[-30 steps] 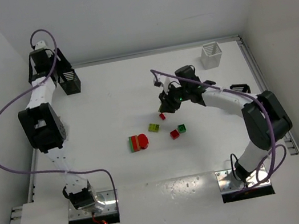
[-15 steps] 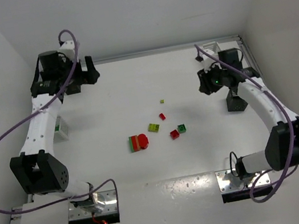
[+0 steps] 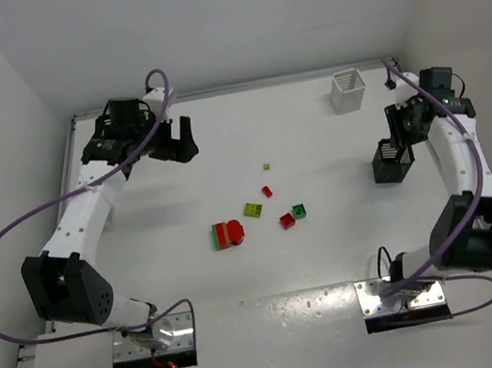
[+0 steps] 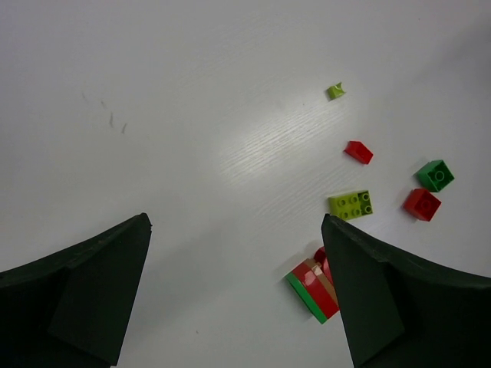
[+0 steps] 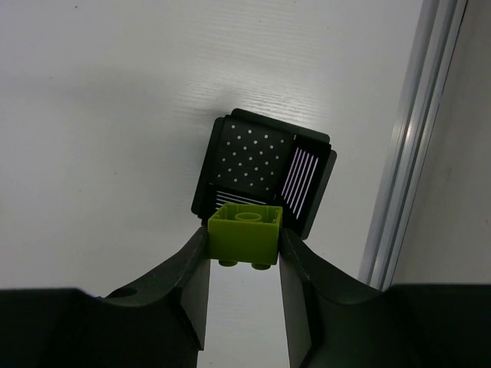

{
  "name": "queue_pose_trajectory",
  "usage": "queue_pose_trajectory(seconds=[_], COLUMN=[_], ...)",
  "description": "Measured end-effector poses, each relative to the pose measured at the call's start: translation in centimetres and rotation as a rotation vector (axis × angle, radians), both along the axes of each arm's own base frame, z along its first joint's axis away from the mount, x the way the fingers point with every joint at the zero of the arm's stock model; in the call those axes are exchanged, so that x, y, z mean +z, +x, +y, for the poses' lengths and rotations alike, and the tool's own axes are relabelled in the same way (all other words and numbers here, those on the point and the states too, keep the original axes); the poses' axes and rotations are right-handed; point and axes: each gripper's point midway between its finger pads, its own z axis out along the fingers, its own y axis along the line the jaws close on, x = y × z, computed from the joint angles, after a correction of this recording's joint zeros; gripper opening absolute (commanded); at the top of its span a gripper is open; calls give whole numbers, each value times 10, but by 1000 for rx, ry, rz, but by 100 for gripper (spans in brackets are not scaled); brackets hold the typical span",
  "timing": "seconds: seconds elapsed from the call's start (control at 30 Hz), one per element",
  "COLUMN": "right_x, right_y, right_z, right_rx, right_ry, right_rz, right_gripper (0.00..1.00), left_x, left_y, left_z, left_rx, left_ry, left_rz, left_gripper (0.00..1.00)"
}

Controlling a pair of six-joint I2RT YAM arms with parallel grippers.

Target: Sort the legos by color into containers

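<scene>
Sorting looks barely begun as far as we can see: on the left, the left gripper [image 3: 178, 141] hangs over the far part of the table [image 3: 198, 288] with its jaws spread wide and nothing between them, well apart from the legos. Moving right, six pieces lie loose mid-table: a red-and-green stack [image 3: 227, 234], a flat yellow-green brick [image 3: 252, 209], a small red piece [image 3: 266, 191], a tiny yellow-green bit [image 3: 266, 167], a red brick [image 3: 287, 221] and a green brick [image 3: 299, 211] just beside it. Further right a white basket [image 3: 348, 91] stands at the far edge, and we cannot tell what it holds. Near the side rail [image 5: 399, 153] the right gripper [image 5: 243, 239] is pinched narrow on a yellow-green cube [image 5: 245, 228], held above the near rim of a black basket [image 5: 307, 180] whose dotted floor shows no piece in the wrist view. We judge that this cube is about to be dropped in, with the six others left. Nothing blocks the basket; we make out only two containers, and the left arm may hide others
</scene>
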Motion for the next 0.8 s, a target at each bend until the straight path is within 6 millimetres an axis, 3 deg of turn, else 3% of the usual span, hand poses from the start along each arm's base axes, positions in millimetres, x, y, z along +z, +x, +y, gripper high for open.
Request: queue_pose_trajectory(seconds=[0.07, 0.33, 0.67, 0.8], right_x=[-7, -34, -35, -33], right_y=[5, 4, 4, 6], right_z=[-6, -16, -19, -19], right_rx=[-14, -43, -43, -35], right_ry=[14, 69, 75, 76], right_rz=[25, 121, 123, 116], right_gripper=[0, 30, 54, 55], left_x=[0, -4, -24, -25], left_y=[-3, -12, -27, -28], left_z=[-1, 6, 10, 10], left_rx=[-6, 6, -42, -49], left_ry=[9, 40, 82, 89], left_rz=[-5, -8, 15, 15], left_gripper=[100, 100, 100, 100])
